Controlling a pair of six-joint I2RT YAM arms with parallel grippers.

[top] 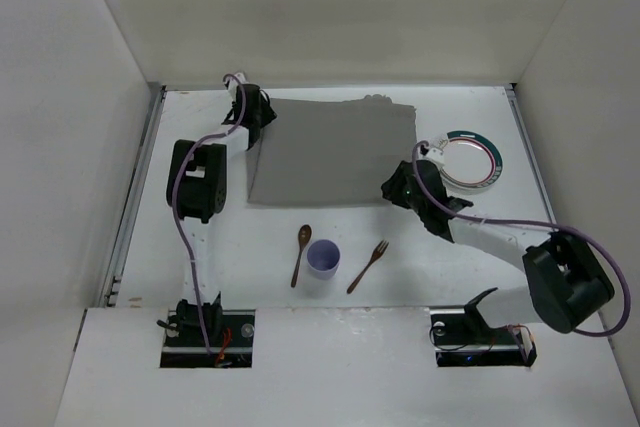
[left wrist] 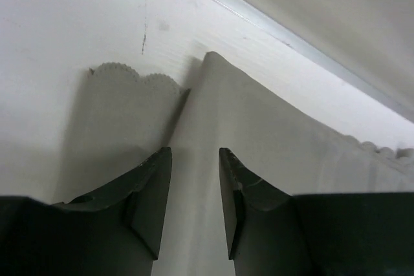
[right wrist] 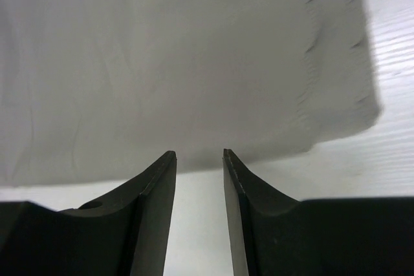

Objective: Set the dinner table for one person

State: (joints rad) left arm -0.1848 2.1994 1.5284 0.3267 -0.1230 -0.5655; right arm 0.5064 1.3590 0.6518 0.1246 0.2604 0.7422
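Note:
A grey cloth mat (top: 335,152) lies on the white dinner table (top: 450,237), toward the back. My left gripper (top: 260,125) is at the mat's far left corner. In the left wrist view it (left wrist: 195,150) is open, with a raised fold of the mat (left wrist: 272,134) running between its fingers. My right gripper (top: 394,188) is at the mat's near right corner. In the right wrist view it (right wrist: 199,153) is open and empty, its tips just over the mat's edge (right wrist: 162,63), with bare table between the fingers.
A white plate with a teal rim (top: 468,159) lies right of the mat. A wooden spoon (top: 302,252), a lilac cup (top: 323,258) and a wooden fork (top: 367,265) lie in front of the mat. White walls enclose the table on three sides.

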